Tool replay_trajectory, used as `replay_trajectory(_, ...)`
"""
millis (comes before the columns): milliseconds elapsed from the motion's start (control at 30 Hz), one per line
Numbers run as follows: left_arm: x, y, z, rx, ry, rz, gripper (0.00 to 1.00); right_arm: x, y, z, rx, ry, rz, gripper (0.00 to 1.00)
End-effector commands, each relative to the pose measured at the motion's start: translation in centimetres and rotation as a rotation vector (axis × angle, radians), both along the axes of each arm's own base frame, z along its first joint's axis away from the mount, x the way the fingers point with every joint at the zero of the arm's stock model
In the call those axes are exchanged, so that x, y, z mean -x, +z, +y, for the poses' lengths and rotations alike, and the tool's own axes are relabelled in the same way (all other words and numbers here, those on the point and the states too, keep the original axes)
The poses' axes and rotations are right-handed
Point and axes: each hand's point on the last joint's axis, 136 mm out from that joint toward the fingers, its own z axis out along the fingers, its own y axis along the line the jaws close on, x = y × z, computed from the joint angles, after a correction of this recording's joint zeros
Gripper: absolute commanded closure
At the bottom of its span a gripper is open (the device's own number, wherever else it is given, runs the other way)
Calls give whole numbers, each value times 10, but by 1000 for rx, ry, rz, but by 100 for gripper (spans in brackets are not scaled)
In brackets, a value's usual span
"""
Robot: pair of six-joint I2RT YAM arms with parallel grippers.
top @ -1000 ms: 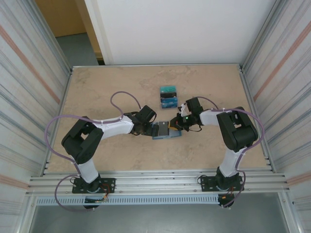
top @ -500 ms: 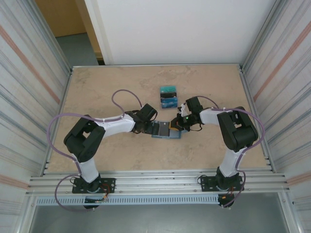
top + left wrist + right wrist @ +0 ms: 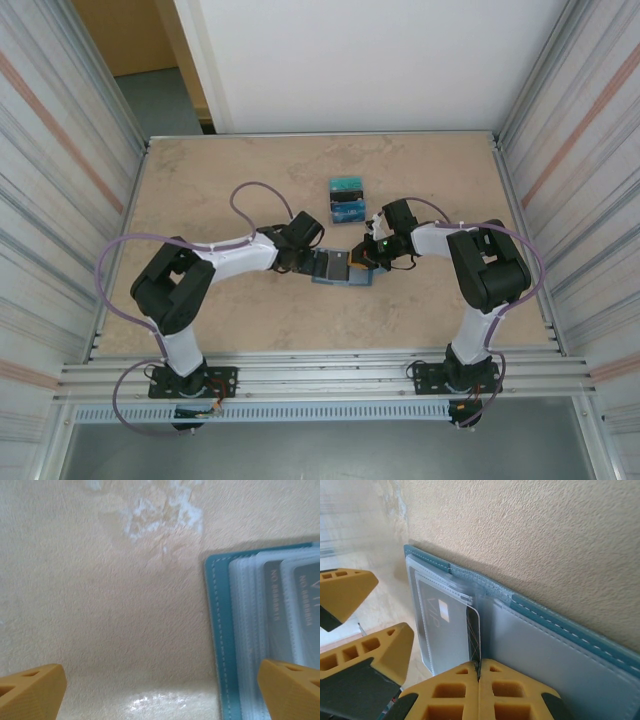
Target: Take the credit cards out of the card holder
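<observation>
Ideally, the soft teal card holder [image 3: 545,645] is pinned by the spread left gripper [image 3: 160,692] while the thin plastic credit card [image 3: 474,625] clamped in the right gripper [image 3: 479,672] is drawn straight out.

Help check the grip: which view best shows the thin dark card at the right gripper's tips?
Right wrist: the thin dark card stands edge-on, pinched in the shut right gripper. Top external: too small to tell. Left wrist: grey pocketed plastic cards instead.
</observation>
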Motion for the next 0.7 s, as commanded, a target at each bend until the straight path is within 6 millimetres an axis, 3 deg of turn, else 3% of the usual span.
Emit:
replay_trajectory(0,-4,8,-15,9,-43,-13,1,-4,1,-5,27,-5,-10,100)
replay_trajectory(267,-9,1,-23,11,-57,-6,1,-3,2,-4,25,-2,-8,100)
replay_trajectory(667,-2,-17,-16,-36,-61,38,1,-4,2,-5,28,-5,-8,100)
